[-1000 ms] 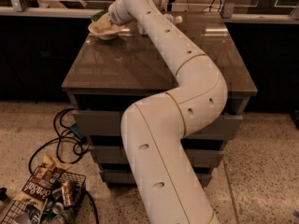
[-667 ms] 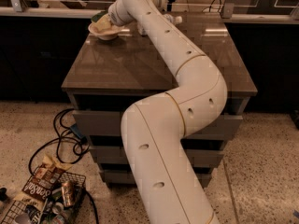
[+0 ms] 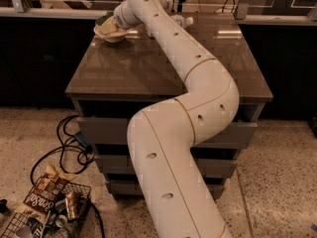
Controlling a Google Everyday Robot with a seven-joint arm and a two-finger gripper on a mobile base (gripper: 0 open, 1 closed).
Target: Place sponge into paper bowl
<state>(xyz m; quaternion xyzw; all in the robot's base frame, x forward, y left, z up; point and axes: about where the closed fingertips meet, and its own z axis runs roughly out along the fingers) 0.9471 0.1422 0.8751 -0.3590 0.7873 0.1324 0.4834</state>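
The paper bowl [image 3: 111,35] stands at the far left corner of the table [image 3: 148,68]. My gripper [image 3: 112,22] is at the end of the long white arm [image 3: 188,63], right over the bowl, mostly hidden behind the wrist. The sponge [image 3: 105,26] shows as a yellow patch with a dark green top at the bowl's left rim, just under the gripper. I cannot tell whether it lies in the bowl or hangs in the gripper.
A plastic bottle [image 3: 181,21] lies at the table's far edge, just behind the arm. On the floor at the lower left are a wire basket [image 3: 44,217] of cans and snack bags and black cables [image 3: 69,143]. A dark counter runs behind the table.
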